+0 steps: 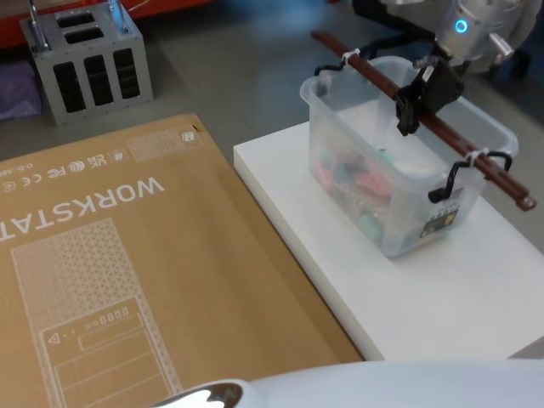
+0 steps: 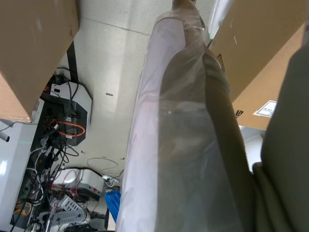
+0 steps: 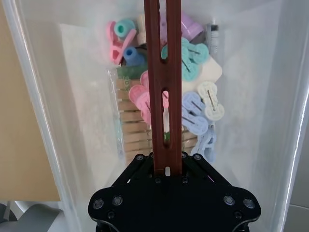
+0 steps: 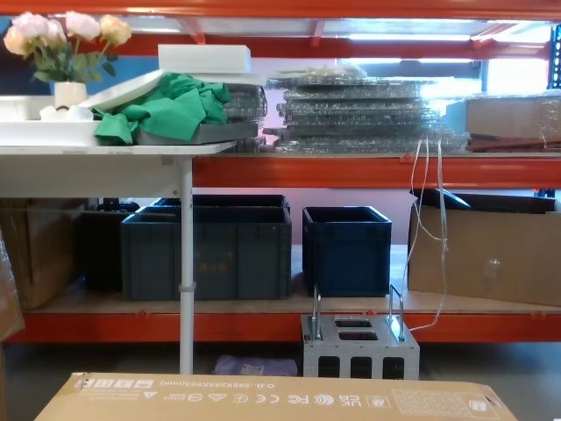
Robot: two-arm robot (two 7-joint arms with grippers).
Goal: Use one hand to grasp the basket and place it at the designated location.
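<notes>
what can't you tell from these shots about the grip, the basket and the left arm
- Right gripper fingertips: in the right wrist view its own black body covers where they meet the handle.
- Basket contents: in the head view, blurred by the cloudy wall; pegs show from above, the lower layers hidden.
- Basket label: too small to read.
- Left gripper: the left wrist view is blocked by a plastic-wrapped surface.
</notes>
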